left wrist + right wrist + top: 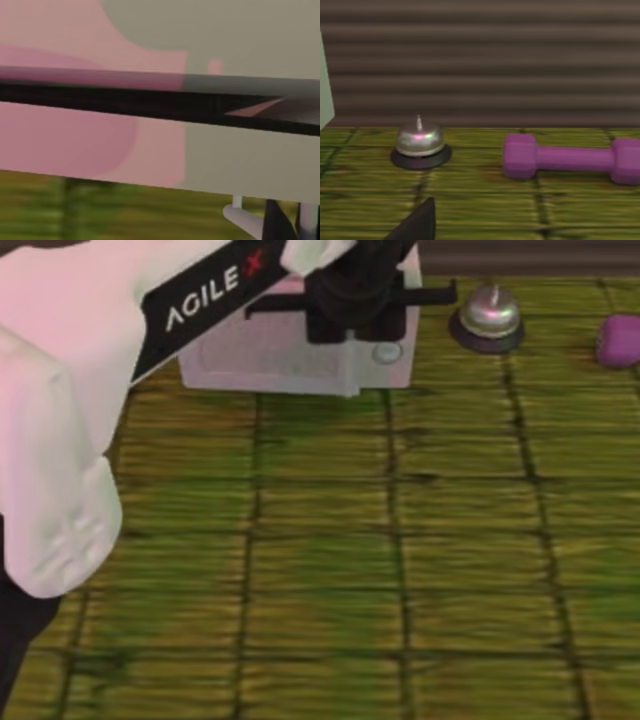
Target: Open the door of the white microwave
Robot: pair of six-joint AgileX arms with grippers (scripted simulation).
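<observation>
On the green bamboo-slat counter (330, 570) nothing lies in the near ground. My left arm reaches across from the left, and its black hand (350, 310) sits at the front of the large white boxy microwave (230, 365) at the far edge, left of centre. I judge the step in hand to be engaging the flat white door (250, 160) near its edge beside the control strip; whether the hand is wide or closed I cannot tell. The left wrist view shows pale panel crossed by a dark band, and I cannot say whether the door has parted. Next move, in my judgement: pull outward along the hinge arc. Farther right stand a silver desk bell (489, 315) and a purple dumbbell (570, 159). My right arm is parked out of the top view.
</observation>
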